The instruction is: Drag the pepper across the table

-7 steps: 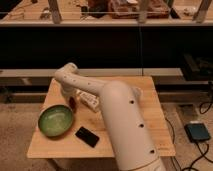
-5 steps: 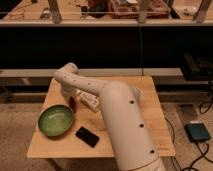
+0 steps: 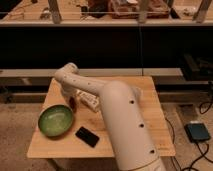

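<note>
Over the last fraction of a second you will find nothing visibly shifted, so I judge the drag is paused or not yet started. On the table (image 3: 60,148), the green bowl (image 3: 56,120) sits by the left edge, toward the front. Just beside its far right rim is the pepper (image 3: 74,104), a small dark red spot in the left half. The gripper (image 3: 73,97) hangs right at it, reaching down from the arm's elbow. The claw is narrow, but I cannot tell whether it is holding the pepper. The pepper's long axis seems to run far edge to near edge, but which end leads is unclear. Further right lie the black phone-like slab (image 3: 87,136) and the white rectangular item (image 3: 90,100).
</note>
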